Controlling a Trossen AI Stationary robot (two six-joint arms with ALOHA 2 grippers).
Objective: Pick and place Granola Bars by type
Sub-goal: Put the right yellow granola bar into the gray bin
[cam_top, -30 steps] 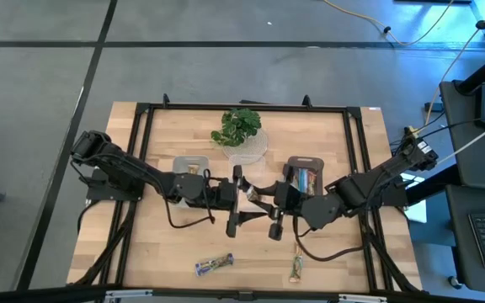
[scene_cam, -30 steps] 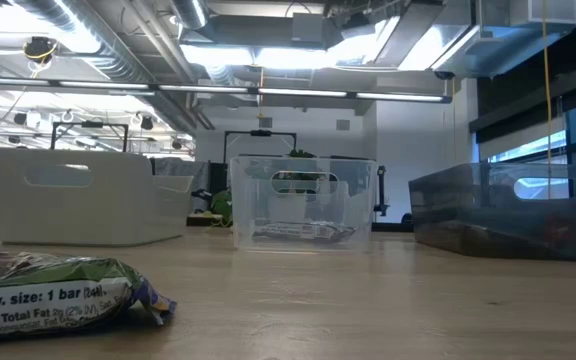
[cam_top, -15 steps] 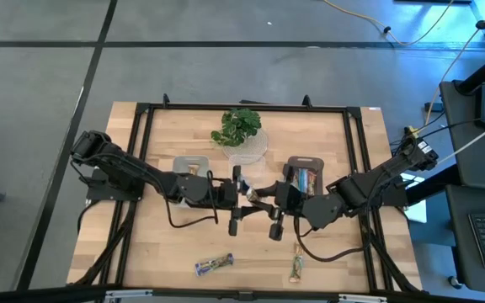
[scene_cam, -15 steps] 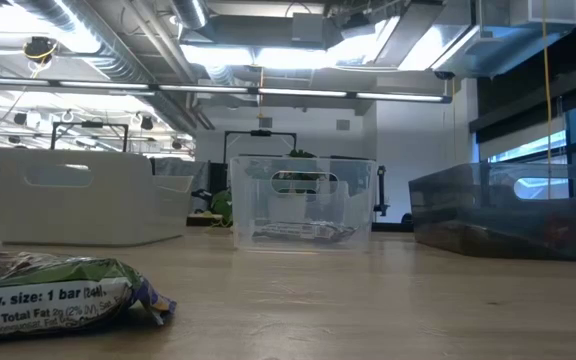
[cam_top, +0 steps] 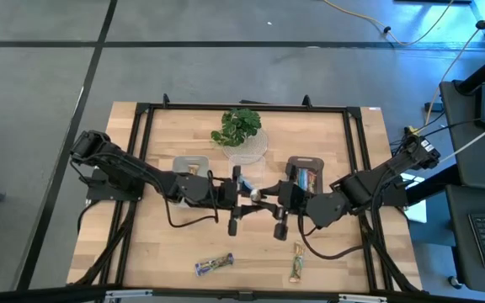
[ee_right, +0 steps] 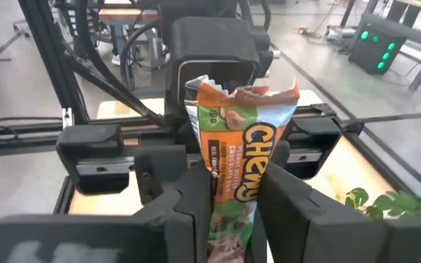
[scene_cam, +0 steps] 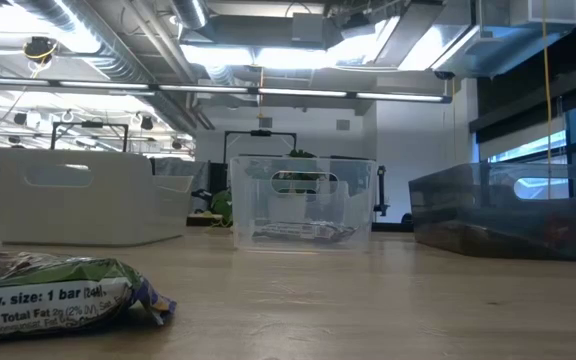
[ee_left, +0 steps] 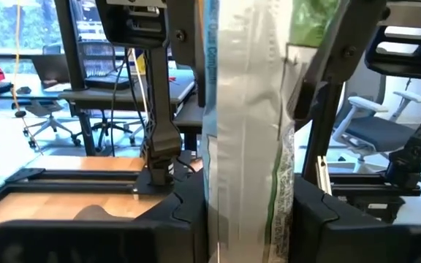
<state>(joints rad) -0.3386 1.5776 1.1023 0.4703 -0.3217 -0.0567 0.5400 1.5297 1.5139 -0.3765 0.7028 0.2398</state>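
Note:
One granola bar (cam_top: 253, 194), orange and green on the front (ee_right: 240, 153) and silver on the back (ee_left: 247, 131), sits between my two grippers above the middle of the table. My left gripper (cam_top: 241, 195) comes at it from the table's left and my right gripper (cam_top: 266, 197) from the right; both are shut on it. A blue-green bar (cam_top: 214, 264) and a green-brown bar (cam_top: 297, 264) lie flat near the table's near edge. One green bar with a purple end shows close up in the low view (scene_cam: 58, 290). My left gripper has the bar between its two fingers (ee_left: 188, 215), which stand at the bar's two long edges (ee_left: 212, 197), level from the table's left. The bar is lifted clear of the table. My right gripper pinches the same bar between its two fingers (ee_right: 196, 212), at the long edges of its lower half (ee_right: 221, 193), level from the table's right. The bar's crimped end (ee_right: 240, 91) stands clear above the fingers.
Three bins stand at the far side: a white one (cam_top: 192, 165), a clear one (scene_cam: 303, 200) with a bar inside, and a dark one (cam_top: 303, 175) holding bars. A green plant (cam_top: 238, 124) stands behind them. A black frame (cam_top: 141, 151) rims the table.
My right gripper has shifted a little toward the table's right edge.

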